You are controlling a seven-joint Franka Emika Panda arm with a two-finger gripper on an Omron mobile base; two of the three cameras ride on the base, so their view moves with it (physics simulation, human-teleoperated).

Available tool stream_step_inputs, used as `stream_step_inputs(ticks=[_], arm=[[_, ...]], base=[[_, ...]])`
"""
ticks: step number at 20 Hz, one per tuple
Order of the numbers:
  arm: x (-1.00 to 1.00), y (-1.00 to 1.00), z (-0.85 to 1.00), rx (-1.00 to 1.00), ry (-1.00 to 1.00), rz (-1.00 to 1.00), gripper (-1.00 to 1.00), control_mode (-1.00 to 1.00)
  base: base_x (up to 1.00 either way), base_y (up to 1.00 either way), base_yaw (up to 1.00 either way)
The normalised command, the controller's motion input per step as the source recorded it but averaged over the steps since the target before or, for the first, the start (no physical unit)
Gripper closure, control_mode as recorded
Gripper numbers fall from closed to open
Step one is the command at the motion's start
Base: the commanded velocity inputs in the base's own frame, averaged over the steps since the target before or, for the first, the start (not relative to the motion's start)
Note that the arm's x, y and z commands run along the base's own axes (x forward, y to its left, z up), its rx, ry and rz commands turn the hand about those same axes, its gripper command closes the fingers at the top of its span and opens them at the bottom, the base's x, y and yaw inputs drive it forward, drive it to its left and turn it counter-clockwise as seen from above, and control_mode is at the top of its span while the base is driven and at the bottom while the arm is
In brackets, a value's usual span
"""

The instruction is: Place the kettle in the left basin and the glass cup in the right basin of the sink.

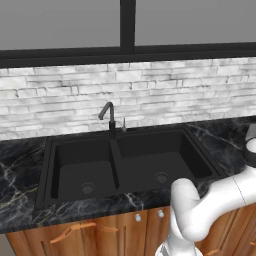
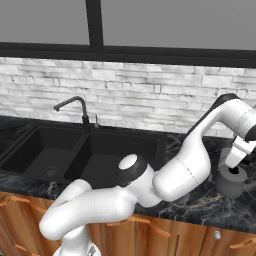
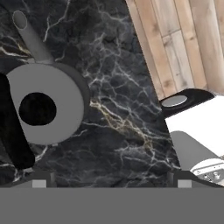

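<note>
The kettle (image 2: 231, 184) stands upright on the black marble counter right of the sink (image 1: 45, 165). My gripper (image 2: 233, 167) hangs just above it, open, with nothing between its fingers. In the hand view the kettle (image 3: 65, 105) shows from above at the left, spout toward the upper left, black knob in the middle, black handle at the far left. There the gripper (image 3: 111, 180) has its tips wide apart, and the kettle lies toward the left tip. The left basin (image 1: 70, 160) and the right basin (image 1: 175, 150) hold nothing. The glass cup is out of view.
A dark curved faucet (image 1: 109, 117) rises behind the sink's divider. A white brick wall (image 1: 150, 85) backs the counter (image 2: 200, 200). Wooden cabinet fronts (image 1: 100, 230) run below the counter's front edge. My own arm (image 2: 175, 175) arches over the counter right of the sink.
</note>
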Motion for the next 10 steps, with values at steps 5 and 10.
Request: stream_step_inputs(ticks=[5,10], arm=[[0.17,-0.05,-0.11,0.0,-0.03,-0.03,-1.0,-1.0],[0.15,-0.08,-0.06,0.0,-0.04,-0.03,-1.0,-1.0]], base=[[0.0,0.0,0.0],[0.0,0.0,0.0]])
